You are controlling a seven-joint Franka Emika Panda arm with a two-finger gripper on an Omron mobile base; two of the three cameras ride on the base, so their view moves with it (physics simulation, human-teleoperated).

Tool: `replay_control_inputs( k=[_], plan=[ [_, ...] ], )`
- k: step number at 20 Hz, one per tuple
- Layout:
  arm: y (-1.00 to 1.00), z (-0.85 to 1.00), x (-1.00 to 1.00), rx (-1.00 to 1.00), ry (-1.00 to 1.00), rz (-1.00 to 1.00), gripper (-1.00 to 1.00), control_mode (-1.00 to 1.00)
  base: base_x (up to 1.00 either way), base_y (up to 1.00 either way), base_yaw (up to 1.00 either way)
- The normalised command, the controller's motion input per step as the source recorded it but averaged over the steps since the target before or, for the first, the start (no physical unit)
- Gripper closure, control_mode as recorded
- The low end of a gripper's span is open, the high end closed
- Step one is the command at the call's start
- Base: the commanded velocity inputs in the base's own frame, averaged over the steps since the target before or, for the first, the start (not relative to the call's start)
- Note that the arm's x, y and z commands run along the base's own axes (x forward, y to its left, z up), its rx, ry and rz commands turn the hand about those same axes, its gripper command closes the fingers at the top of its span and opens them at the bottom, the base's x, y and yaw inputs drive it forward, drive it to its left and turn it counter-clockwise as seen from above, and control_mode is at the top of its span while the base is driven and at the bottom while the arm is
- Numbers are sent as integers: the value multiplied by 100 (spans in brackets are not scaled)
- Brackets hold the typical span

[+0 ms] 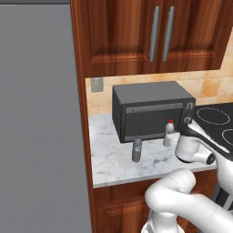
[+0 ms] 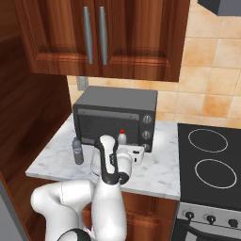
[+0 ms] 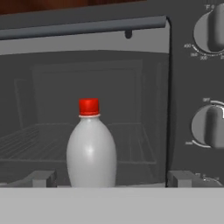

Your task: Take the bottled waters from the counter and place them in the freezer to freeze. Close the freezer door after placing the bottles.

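Marble counter (image 1: pixel 113 159) under wooden cupboards (image 1: pixel 136 36) carries a toaster oven (image 1: pixel 152 109), beside a black stovetop (image 2: pixel 209 160). Two bottles (image 1: pixel 137 148) (image 3: pixel 91 146) stand before the oven. Pincer (image 3: pixel 111 178) spread wide, empty, facing the red-capped one.

Two bottled waters on the counter (image 1: pixel 113 166): a red-capped bottle (image 1: pixel 169 132) and a blue-capped bottle (image 1: pixel 137 149), both upright. One toaster oven (image 1: pixel 152 109) behind them, and on its front panel in the right base view I can count three dials (image 2: pixel 147 135). Two burner rings (image 2: pixel 207 140) in full sight on the one black stovetop (image 2: pixel 186 167). Overhead, one wooden cupboard (image 2: pixel 134 37) with two bar handles (image 2: pixel 95 35). One wall outlet (image 1: pixel 97 84) on the tiles. One robot arm (image 2: pixel 108 164).
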Motion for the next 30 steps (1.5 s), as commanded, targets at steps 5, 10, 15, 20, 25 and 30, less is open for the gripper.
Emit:
replay_control_inputs(
  k=[5,10,15,20,25,30],
  plan=[
    [0,0,11,0,0,0,-100,-100,0,0,0],
    [8,-5,5,0,0,0,-100,-100,0,0,0],
    [14,-6,2,0,0,0,-100,-100,0,0,0],
    [22,-1,0,0,0,0,-100,-100,0,0,0],
    [30,-1,0,0,1,0,-100,-100,0,0,0],
    [33,-12,3,0,3,0,-100,-100,0,0,0]
  ],
)
